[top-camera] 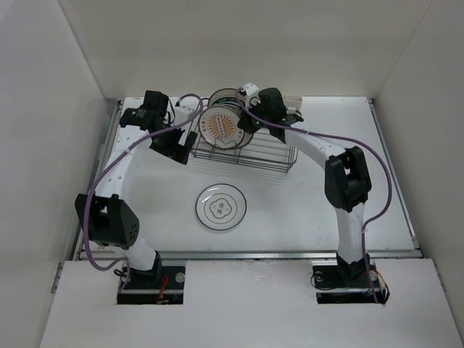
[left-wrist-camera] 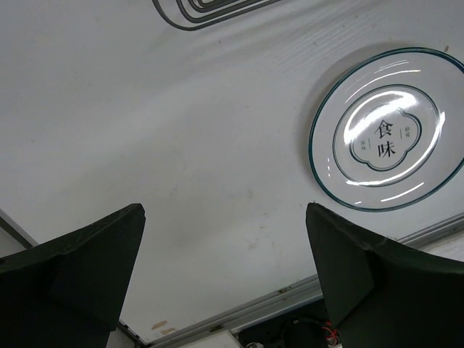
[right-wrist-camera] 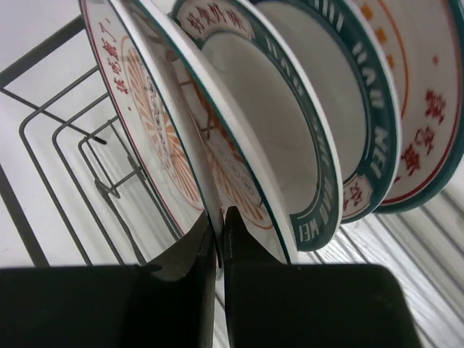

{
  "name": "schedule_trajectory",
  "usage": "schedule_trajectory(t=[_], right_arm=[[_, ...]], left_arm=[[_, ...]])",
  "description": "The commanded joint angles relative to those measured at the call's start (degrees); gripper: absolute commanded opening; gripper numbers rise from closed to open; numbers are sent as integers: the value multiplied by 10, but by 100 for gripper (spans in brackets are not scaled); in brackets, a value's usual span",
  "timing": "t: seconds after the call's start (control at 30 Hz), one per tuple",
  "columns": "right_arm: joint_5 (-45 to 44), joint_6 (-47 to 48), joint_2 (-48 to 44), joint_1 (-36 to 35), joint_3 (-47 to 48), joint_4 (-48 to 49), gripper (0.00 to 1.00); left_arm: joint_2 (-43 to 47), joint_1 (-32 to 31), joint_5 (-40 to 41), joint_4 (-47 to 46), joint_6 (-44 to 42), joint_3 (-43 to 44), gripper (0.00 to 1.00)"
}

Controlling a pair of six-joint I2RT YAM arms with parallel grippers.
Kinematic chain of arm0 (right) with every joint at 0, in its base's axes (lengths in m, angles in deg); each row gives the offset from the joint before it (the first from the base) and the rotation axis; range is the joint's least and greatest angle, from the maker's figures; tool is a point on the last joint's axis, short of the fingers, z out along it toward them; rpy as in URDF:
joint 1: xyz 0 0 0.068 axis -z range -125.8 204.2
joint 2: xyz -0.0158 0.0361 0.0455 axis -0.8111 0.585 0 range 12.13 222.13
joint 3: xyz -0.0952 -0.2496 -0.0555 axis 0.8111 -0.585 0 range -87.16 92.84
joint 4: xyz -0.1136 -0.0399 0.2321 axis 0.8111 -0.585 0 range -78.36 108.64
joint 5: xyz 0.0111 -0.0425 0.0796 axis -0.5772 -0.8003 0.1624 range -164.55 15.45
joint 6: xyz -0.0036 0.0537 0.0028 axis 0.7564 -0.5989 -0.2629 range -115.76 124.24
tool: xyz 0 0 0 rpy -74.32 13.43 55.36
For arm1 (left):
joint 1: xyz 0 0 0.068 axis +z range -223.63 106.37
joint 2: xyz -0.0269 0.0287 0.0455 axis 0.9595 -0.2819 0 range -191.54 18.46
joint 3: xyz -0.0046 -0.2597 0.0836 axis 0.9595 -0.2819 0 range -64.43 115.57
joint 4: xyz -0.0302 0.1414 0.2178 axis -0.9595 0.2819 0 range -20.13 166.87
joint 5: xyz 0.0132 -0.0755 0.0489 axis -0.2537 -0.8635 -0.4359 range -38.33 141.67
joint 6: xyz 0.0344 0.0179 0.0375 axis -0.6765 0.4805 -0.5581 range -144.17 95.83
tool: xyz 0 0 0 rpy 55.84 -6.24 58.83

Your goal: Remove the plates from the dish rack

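Note:
The dark wire dish rack (top-camera: 270, 154) stands at the back middle of the table, with several plates upright at its left end (top-camera: 221, 125). In the right wrist view the plates (right-wrist-camera: 330, 109) stand side by side, some with orange sunburst centres, some with teal rim bands. My right gripper (right-wrist-camera: 220, 214) is shut on the rim of an orange sunburst plate (right-wrist-camera: 243, 177), second from the left; it is over the rack (top-camera: 248, 122). My left gripper (top-camera: 178, 148) is open and empty (left-wrist-camera: 225, 217), just left of the rack. One teal-rimmed plate (top-camera: 220, 207) lies flat on the table (left-wrist-camera: 386, 129).
White walls close in the table on three sides. The table's near edge rail (left-wrist-camera: 290, 293) shows at the bottom of the left wrist view. The rack's rounded corner wires (left-wrist-camera: 210, 11) show at the top of the left wrist view. A white piece (top-camera: 293, 100) sits at the rack's far right.

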Motion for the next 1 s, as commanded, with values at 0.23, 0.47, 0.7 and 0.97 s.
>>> schedule_trajectory(t=[0.23,0.47,0.7,0.97], right_arm=[[-129,32,-163,1,6,6,0],[-82,-24,-240,-29,-14,-84,0],[115,-175,-321,-60,-247,-42,0],[145,-273,-315,-116,-413,36,0]], left_arm=[[22,1,-5,11,7,-7,91],[18,21,86,-56,60,10,98],[-156,47,24,-87,133,193,93],[-325,27,51,-100,169,323,71]])
